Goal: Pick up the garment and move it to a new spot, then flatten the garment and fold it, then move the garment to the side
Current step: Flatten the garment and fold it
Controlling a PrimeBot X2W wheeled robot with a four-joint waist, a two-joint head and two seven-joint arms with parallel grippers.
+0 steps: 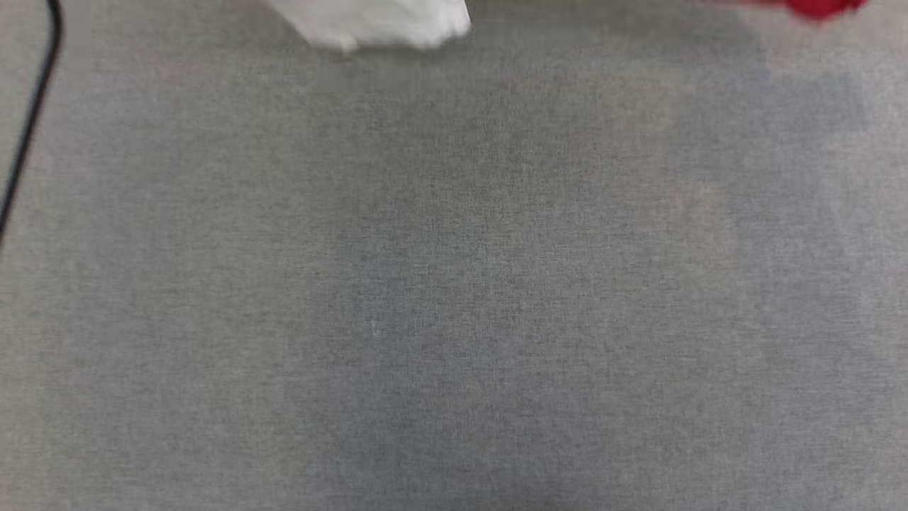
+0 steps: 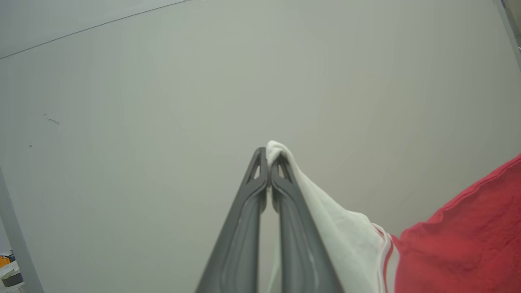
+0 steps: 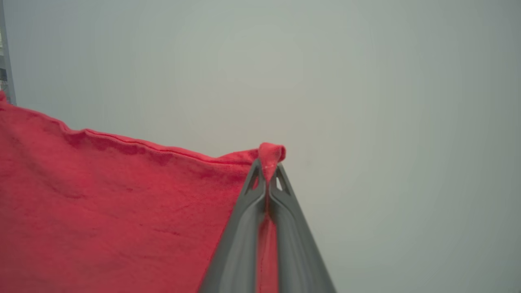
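Observation:
The garment is red with white sleeves. In the head view a white sleeve tip (image 1: 376, 25) hangs in at the top edge and a red scrap of the garment (image 1: 819, 7) shows at the top right. My left gripper (image 2: 268, 160) is shut on the white sleeve (image 2: 338, 228), which trails right into the red body (image 2: 468, 240). In the right wrist view my right gripper (image 3: 266, 171) is shut on a pinched corner of the red cloth (image 3: 101, 203), whose hem runs away to the left. The lettering is hidden.
A grey fabric-covered table (image 1: 454, 284) spreads below the head camera. A black cable (image 1: 32, 113) runs down its far left side. A grey post (image 2: 18, 244) and small clutter sit at the left wrist view's lower left.

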